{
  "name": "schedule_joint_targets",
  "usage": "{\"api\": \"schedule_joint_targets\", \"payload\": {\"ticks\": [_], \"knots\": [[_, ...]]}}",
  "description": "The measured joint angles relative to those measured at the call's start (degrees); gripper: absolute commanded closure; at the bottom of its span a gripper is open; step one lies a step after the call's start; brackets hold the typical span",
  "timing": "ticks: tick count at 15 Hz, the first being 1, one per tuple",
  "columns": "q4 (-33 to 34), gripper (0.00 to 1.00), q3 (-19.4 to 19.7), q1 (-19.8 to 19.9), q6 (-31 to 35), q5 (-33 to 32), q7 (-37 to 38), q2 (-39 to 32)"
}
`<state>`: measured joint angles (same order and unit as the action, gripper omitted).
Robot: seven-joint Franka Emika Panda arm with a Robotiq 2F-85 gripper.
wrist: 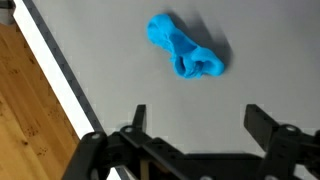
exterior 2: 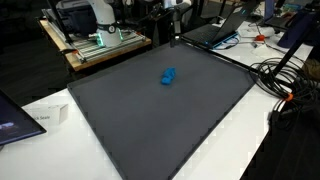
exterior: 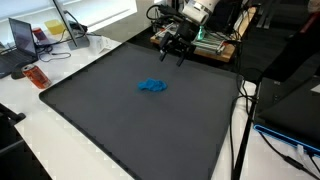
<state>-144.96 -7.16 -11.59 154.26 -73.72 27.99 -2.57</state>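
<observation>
A crumpled bright blue cloth lies near the middle of a dark grey mat, and it also shows as the blue cloth on the mat. My gripper hangs above the mat's far edge, some way from the cloth. In the wrist view the gripper stands open, its two black fingers wide apart with only bare mat between them. The cloth lies beyond the fingertips, untouched.
A wooden bench with equipment stands behind the mat, and its wood borders the table's white edge. A laptop and a red object sit beside the mat. Cables trail at one side.
</observation>
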Motion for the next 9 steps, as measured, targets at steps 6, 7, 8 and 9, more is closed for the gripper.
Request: {"api": "schedule_joint_targets", "payload": {"ticks": [6, 7, 8, 9], "knots": [[-1.15, 0.00, 0.61, 0.53, 1.54, -1.40, 1.76, 1.66], [-1.14, 0.00, 0.61, 0.53, 1.53, -1.38, 1.76, 1.63], [-1.14, 0.00, 0.72, 0.60, 2.64, -1.44, 1.60, 1.52], [-1.13, 0.00, 1.07, 0.75, 4.78, -2.13, 1.36, 1.34]]}}
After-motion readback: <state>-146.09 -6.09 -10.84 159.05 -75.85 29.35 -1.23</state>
